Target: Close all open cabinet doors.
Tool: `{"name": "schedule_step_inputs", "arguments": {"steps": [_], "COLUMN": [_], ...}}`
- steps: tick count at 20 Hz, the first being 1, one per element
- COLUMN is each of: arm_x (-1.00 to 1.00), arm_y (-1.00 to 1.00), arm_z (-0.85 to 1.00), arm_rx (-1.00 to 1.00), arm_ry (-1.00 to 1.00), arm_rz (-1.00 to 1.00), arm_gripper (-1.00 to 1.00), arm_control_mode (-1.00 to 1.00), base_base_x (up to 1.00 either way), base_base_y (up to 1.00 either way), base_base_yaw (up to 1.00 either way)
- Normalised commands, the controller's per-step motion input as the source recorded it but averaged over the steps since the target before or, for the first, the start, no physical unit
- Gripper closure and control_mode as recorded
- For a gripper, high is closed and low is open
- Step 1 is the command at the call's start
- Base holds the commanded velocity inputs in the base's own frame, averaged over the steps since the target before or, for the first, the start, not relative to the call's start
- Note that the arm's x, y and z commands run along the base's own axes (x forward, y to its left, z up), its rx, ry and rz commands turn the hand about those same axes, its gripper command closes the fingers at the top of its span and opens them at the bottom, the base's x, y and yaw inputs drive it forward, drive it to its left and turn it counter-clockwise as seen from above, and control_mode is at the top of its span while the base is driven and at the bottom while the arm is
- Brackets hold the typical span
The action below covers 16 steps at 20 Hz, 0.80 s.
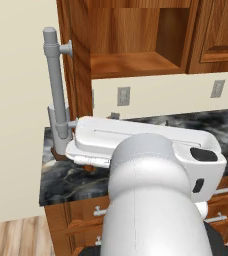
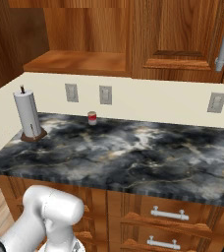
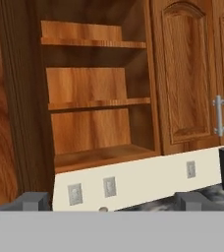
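The leftmost upper cabinet door (image 1: pixel 76 60) stands open, swung out toward me, with its grey bar handle (image 1: pixel 54 80) on the outer side. In the hand view the same door (image 3: pixel 13 108) runs down the left edge, beside the bare shelves (image 3: pixel 94 103) of the open cabinet. To the right, the neighbouring cabinet doors (image 3: pixel 185 78) are shut, their handles (image 3: pixel 223 115) side by side. My gripper (image 3: pixel 111 202) is open with nothing between its fingertips (image 3: pixel 33 202). My hand (image 1: pixel 93 145) hovers in front of the counter, just right of the open door's lower end.
A dark marble counter (image 2: pixel 133 152) holds a paper towel roll (image 2: pixel 28 115) at the left and a small red-banded jar (image 2: pixel 92 118) by the wall. Drawer fronts (image 2: pixel 168 214) sit below. The counter's left end (image 1: pixel 43 175) drops to wood floor.
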Motion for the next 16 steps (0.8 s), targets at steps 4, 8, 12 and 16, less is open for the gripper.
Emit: {"name": "schedule_step_inputs", "arguments": {"steps": [4,8,12,16], "arm_x": [0.03,-0.03,0.00,0.01], "arm_y": [0.12,0.16,0.19,0.31], "arm_z": [-0.06,-0.02,0.00,-0.01], "arm_rx": [0.00,0.00,0.00,0.00], "arm_ry": [0.02,0.00,0.00,0.01], "arm_rz": [-0.01,0.00,0.01,0.02], "arm_gripper": [-1.00,-1.00,-1.00,-1.00], "arm_control_mode": [-1.00,-1.00,-1.00,-1.00], "base_base_x": [0.00,0.00,0.00,0.00], "base_base_y": [0.00,0.00,0.00,0.00], "base_base_yaw": [0.00,0.00,0.00,0.00]}}
